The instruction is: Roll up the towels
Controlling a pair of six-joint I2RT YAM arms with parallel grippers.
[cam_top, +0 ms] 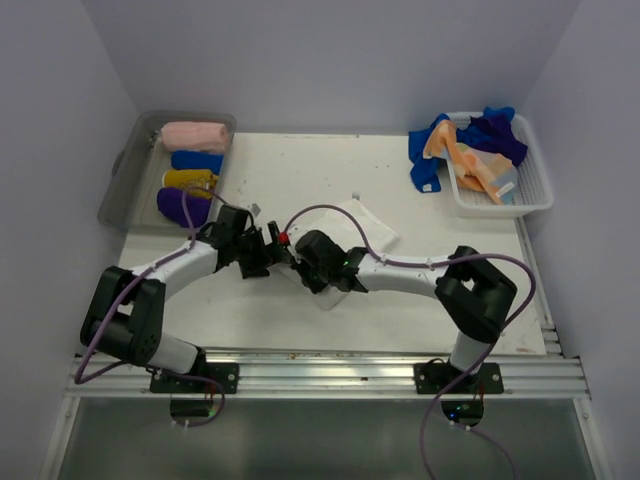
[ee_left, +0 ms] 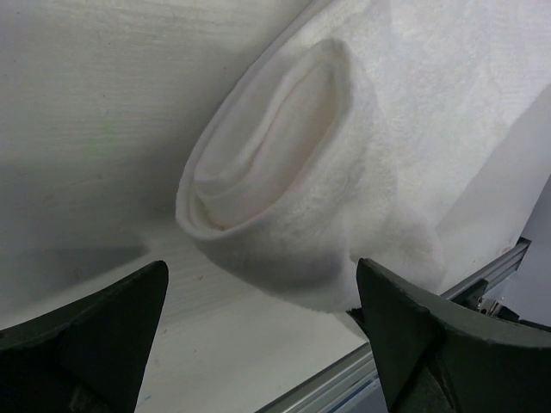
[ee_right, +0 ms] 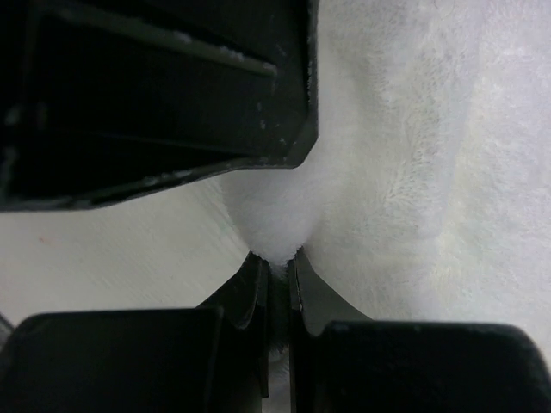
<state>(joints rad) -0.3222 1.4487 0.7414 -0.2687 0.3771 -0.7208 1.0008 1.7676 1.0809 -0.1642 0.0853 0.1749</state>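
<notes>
A white towel (cam_top: 352,226) lies in the middle of the table, its near-left end rolled into a loose roll (ee_left: 275,172). My left gripper (cam_top: 274,250) is open; its two dark fingers (ee_left: 95,335) stand wide apart just short of the roll's end, touching nothing I can see. In the left wrist view the left gripper (ee_left: 258,323) holds nothing. My right gripper (cam_top: 304,262) meets it from the right and is shut on a pinched fold of the white towel (ee_right: 277,245). The roll's far side is hidden under both grippers in the top view.
A grey bin (cam_top: 130,180) at the back left holds pink (cam_top: 194,135), blue (cam_top: 197,160), yellow (cam_top: 190,180) and purple (cam_top: 183,205) rolled towels. A white basket (cam_top: 535,190) at the back right holds loose blue and orange towels (cam_top: 470,150). The table's metal front rail (ee_left: 413,344) is close by.
</notes>
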